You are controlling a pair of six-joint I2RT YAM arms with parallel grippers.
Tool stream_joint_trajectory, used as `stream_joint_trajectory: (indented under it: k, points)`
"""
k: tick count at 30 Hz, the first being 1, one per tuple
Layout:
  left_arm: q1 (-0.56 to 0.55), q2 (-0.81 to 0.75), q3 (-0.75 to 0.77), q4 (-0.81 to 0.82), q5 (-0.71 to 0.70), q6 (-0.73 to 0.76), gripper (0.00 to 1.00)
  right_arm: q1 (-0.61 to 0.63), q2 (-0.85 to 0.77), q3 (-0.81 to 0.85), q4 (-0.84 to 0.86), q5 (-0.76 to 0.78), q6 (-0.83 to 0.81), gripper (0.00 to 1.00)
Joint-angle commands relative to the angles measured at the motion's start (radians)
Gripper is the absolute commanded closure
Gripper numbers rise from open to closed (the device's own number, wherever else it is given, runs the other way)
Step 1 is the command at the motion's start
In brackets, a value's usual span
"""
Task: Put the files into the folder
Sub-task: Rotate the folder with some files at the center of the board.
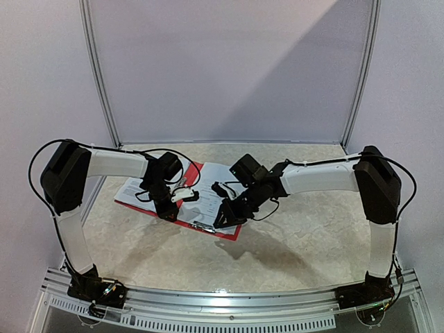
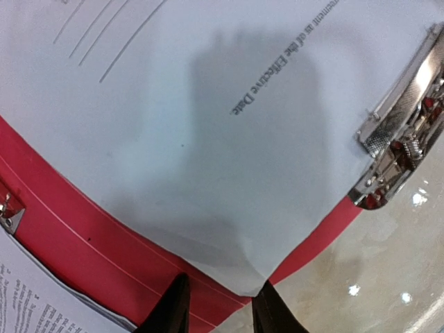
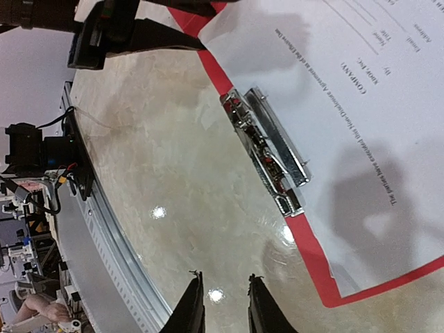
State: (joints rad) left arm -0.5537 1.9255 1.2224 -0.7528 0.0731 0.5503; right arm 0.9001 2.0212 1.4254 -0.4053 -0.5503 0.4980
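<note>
pale marbled table [image 1: 312, 236], plain white walls [image 1: 229, 69] all round. my left gripper [image 2: 223, 300] sits released, fingers apart over a corner of the files [image 2: 208, 139]. those lie on the opened red folder [image 2: 76, 236] mid-table, right at its silver clip [image 3: 267, 149]. right gripper [image 3: 222, 305] is slack too, over the tabletop beside the folder.

The pale, marbled surface [image 1: 298, 236] shines under the lights. The red folder [image 1: 223, 232] lies open and flat directly on it, near the middle and askew to its edges. The folder's silver clip [image 3: 267, 156] sits at the red border beside bare surface. A ribbed metal rail [image 1: 229, 305] lines the near edge.
</note>
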Motion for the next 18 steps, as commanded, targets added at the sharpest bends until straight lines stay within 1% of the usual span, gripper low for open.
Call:
stream_joint_trajectory:
  k: [1, 3, 5, 6, 8, 10, 13, 15, 18]
  points:
    - [-0.024, 0.058, -0.030, -0.109, 0.094, 0.044, 0.69, -0.038, -0.060, -0.013, -0.085, 0.112, -0.021, 0.76]
    - [-0.023, 0.016, -0.004, -0.146, 0.109, 0.066, 0.67, -0.059, -0.075, -0.005, -0.132, 0.174, -0.021, 0.73]
    - [-0.022, -0.032, 0.026, -0.188, 0.118, 0.104, 0.63, -0.086, -0.083, 0.014, -0.179, 0.243, -0.038, 0.66]
    - [-0.019, -0.056, 0.038, -0.205, 0.120, 0.118, 0.61, -0.106, -0.084, 0.023, -0.196, 0.261, -0.045, 0.65]
    - [-0.013, -0.104, 0.061, -0.235, 0.128, 0.149, 0.56, -0.160, -0.078, 0.060, -0.245, 0.290, -0.059, 0.62]
    - [-0.006, -0.146, 0.074, -0.273, 0.130, 0.182, 0.51, -0.233, -0.045, 0.112, -0.303, 0.318, -0.087, 0.57]
    - [0.017, -0.212, 0.045, -0.305, 0.099, 0.222, 0.48, -0.326, 0.004, 0.199, -0.319, 0.375, -0.140, 0.55]
    - [0.043, -0.252, -0.011, -0.296, 0.033, 0.235, 0.48, -0.392, 0.063, 0.273, -0.299, 0.363, -0.163, 0.55]
    - [0.109, -0.297, -0.103, -0.263, -0.063, 0.237, 0.48, -0.484, 0.158, 0.407, -0.239, 0.250, -0.140, 0.55]
